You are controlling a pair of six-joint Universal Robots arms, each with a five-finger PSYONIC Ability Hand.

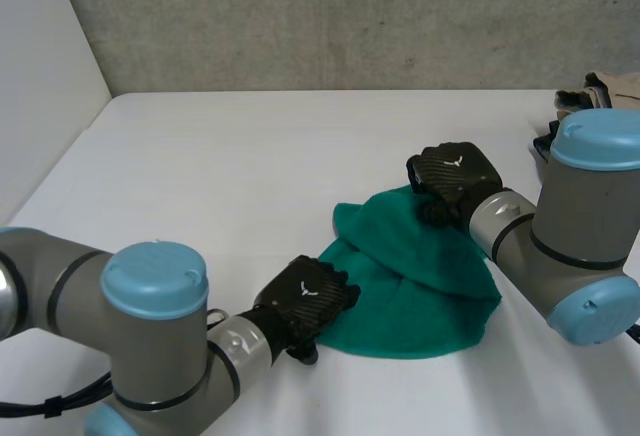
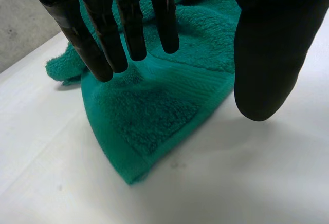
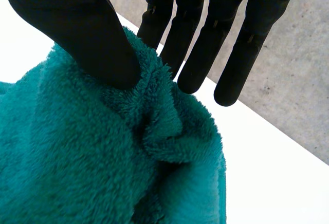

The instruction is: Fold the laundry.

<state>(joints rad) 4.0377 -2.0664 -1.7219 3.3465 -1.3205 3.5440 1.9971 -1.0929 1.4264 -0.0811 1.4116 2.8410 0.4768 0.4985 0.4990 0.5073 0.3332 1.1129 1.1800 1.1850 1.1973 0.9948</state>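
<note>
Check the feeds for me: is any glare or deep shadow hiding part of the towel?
Head view: the light is even, with no glare on the white table; the green towel reads clearly between the left hand and the right hand. Left wrist view: just a soft shadow under the towel's corner. Right wrist view: one dark crease beside the thumb hides its depth.

Head camera: high, behind and between the arms, looking down across the bench (image 1: 250,156) to the far wall (image 1: 350,16).
Left wrist camera: close, along the left robot hand (image 2: 267,44), onto the green towel (image 2: 154,111) at its near left corner.
Right wrist camera: closer, along the right robot hand (image 3: 67,23), probably at the green towel's far edge.
All three views share the green towel.
</note>
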